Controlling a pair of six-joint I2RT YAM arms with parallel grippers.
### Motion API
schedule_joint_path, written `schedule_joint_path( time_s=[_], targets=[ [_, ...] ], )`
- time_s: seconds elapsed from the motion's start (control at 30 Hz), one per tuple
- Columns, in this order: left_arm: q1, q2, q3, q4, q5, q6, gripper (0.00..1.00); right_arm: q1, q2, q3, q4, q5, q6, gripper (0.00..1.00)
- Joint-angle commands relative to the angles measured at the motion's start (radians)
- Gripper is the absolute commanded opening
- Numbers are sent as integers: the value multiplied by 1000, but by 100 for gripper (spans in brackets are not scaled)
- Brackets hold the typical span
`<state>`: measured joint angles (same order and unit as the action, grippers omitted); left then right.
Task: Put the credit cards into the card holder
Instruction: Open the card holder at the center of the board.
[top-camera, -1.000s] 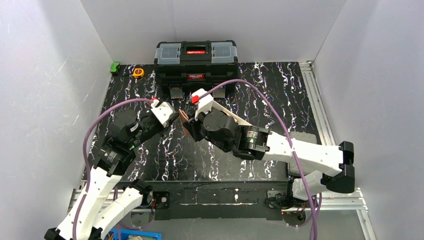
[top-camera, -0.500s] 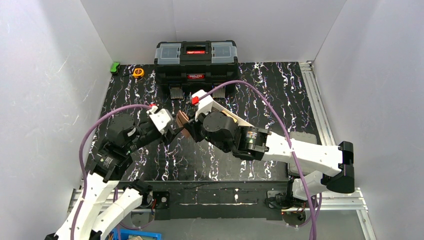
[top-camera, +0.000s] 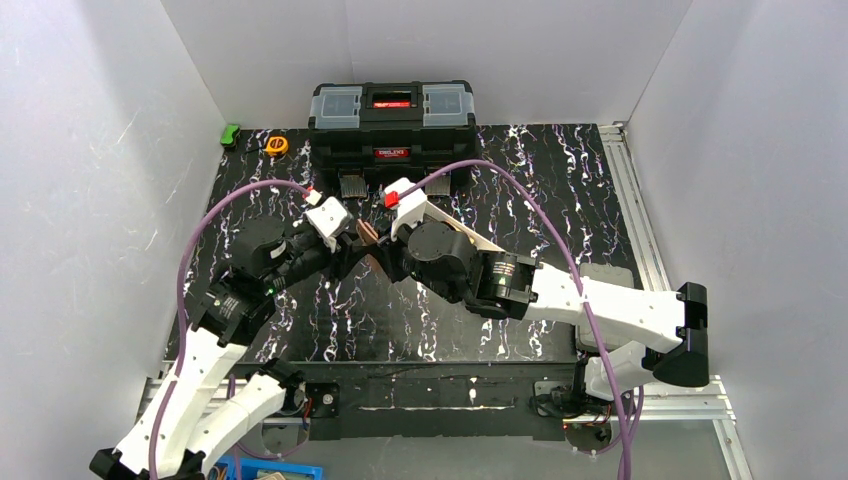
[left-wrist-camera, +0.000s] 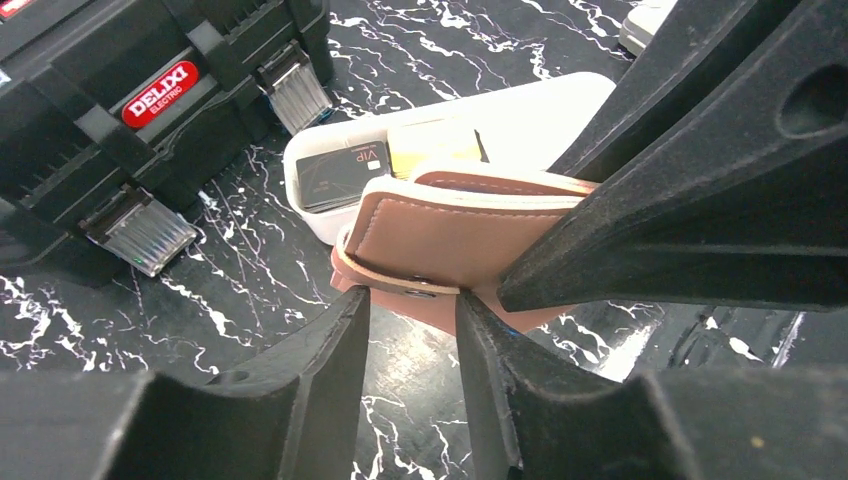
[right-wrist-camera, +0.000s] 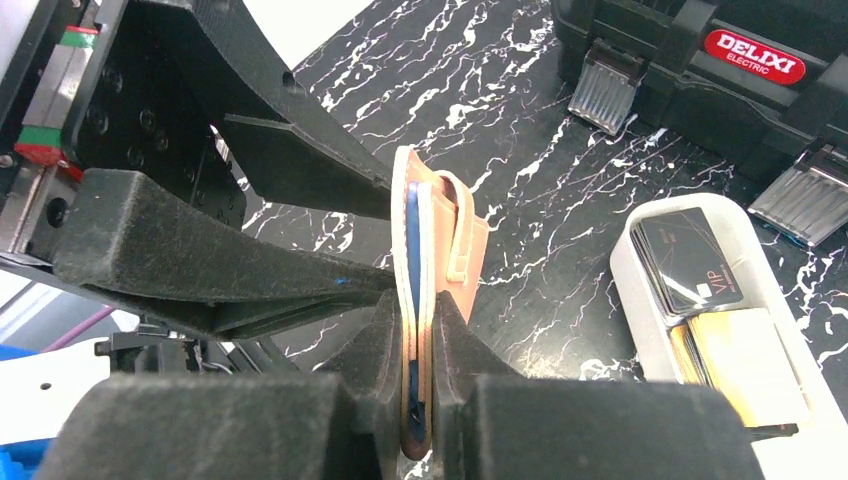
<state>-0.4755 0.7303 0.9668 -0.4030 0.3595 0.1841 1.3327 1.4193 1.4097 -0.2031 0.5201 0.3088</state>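
Tan-pink leather card holder (right-wrist-camera: 442, 235) is hanging upright clamped in the right gripper (right-wrist-camera: 418, 312) while the left gripper (left-wrist-camera: 412, 298), jaws apart, is creeping back to its snap-tab edge, credit cards (left-wrist-camera: 345, 172) sitting in the white tray (left-wrist-camera: 540, 105) behind.

White panel walls (top-camera: 90, 150) seen on three sides, evenly lit. Desk (top-camera: 560, 190) covered in black, white-veined marble pattern. Black toolbox (top-camera: 392, 120) set at far edge. Small green item (top-camera: 231, 134) and orange round item (top-camera: 276, 145) placed left of it. Aluminium rail (top-camera: 636, 210) fitted along right edge.
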Motion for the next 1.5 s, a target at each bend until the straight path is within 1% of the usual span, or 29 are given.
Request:
schedule_joint_path(
  time_s=[0.0,0.1,0.17,0.23,0.33,0.4,0.43,0.57,0.8,1.07,1.2,1.33,1.47],
  targets=[
    [-2,8,40,76,-33,10,33,17,-35,2,100,-115,17,1],
    [-2,18,58,74,-13,3,27,17,-31,2,102,-127,11,1],
    [-2,21,65,69,-5,-5,19,17,-31,0,102,-129,10,1],
    [-2,19,67,70,-9,-18,14,17,-30,-1,102,-133,11,1],
    [-2,23,72,74,-19,-36,10,19,-29,-2,103,-139,11,1],
    [-2,24,77,74,-33,-38,2,19,-29,-3,101,-139,11,1],
    [-2,23,79,74,-49,-39,0,19,-30,-5,98,-136,11,1],
    [-2,25,99,48,-91,-40,0,19,-49,-33,96,-120,14,1],
    [-2,12,103,34,-114,-42,0,19,-91,-95,99,-84,36,1],
    [-2,23,109,29,-146,-35,0,19,-94,-101,89,-82,51,1],
    [-2,24,110,18,-138,-17,0,19,-96,-106,87,-69,53,1],
    [-2,12,108,-7,-137,42,0,19,-119,-131,80,-53,41,1],
    [-2,-8,109,-29,-155,101,0,16,-172,-185,73,-45,-16,1]
  ],
)
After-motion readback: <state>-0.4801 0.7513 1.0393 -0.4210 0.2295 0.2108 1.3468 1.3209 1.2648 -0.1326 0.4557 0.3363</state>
